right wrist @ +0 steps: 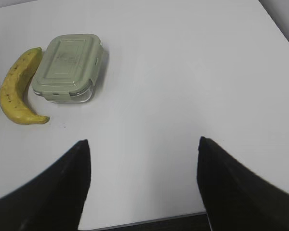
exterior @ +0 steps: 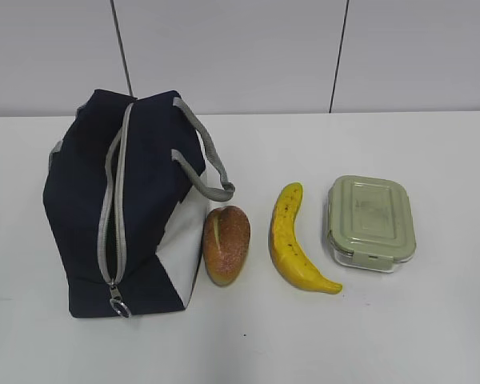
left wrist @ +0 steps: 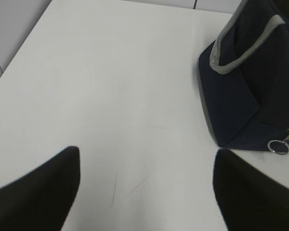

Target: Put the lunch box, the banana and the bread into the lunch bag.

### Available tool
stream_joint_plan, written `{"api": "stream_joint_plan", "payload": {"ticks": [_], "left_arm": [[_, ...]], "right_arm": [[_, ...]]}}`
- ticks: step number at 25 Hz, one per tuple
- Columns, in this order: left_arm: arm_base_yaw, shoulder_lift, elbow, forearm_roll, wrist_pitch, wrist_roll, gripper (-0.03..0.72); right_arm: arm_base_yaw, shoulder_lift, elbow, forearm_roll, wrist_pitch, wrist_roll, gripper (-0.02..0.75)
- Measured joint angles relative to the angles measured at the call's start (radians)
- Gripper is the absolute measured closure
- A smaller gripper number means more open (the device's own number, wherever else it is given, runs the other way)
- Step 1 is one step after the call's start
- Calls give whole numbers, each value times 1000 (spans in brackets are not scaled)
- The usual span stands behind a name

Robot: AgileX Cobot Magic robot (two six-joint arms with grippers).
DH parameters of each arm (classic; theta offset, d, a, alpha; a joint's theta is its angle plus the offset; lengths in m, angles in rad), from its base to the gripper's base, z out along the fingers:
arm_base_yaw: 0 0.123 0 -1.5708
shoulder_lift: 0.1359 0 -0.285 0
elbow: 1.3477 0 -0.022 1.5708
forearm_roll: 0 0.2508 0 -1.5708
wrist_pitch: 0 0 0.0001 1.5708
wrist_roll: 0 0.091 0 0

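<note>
On the white table [exterior: 432, 336] the lunch bag [exterior: 80, 216] stands at the left with its zipper [exterior: 112, 216] running from far to near along the top and the ring pull [exterior: 120, 306] hanging at the near end; the zipper is already undone, its two grey edges parted along most of its length. The bread [exterior: 226, 244] lies just beside the bag's white side panel, on its right, the banana [exterior: 294, 244] a little further right, and the lunch box [exterior: 372, 222] right of that with its green lid snapped on. Nothing is in the bag yet. Neither arm shows in the exterior view. The left gripper [left wrist: 147, 192] hovers over bare table to the left of the bag, fingers spread wide and holding nothing; the right gripper [right wrist: 144, 185] hovers near and to the right of the lunch box and banana, also spread and empty. The first step is likely getting the bag open wider. To do it well, one gripper should steady the bag by a grey handle [exterior: 212, 164] or by the fabric beside the zipper while the other takes the opposite edge of the opening and spreads it wider, so the soft bag does not tip or slide into the bread. Open it fully, since the lunch box needs a wide mouth.
</note>
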Motion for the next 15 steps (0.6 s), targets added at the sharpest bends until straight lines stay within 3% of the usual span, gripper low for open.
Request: {"api": "stream_joint_plan", "payload": {"ticks": [8, 15], "left_arm": [[0, 47, -23, -1, -22, 0, 132], [0, 332, -198, -48, -86, 1, 218]], "right_arm": [[0, 0, 0, 0, -2, 0, 227], [0, 0, 0, 0, -2, 0, 227]]}}
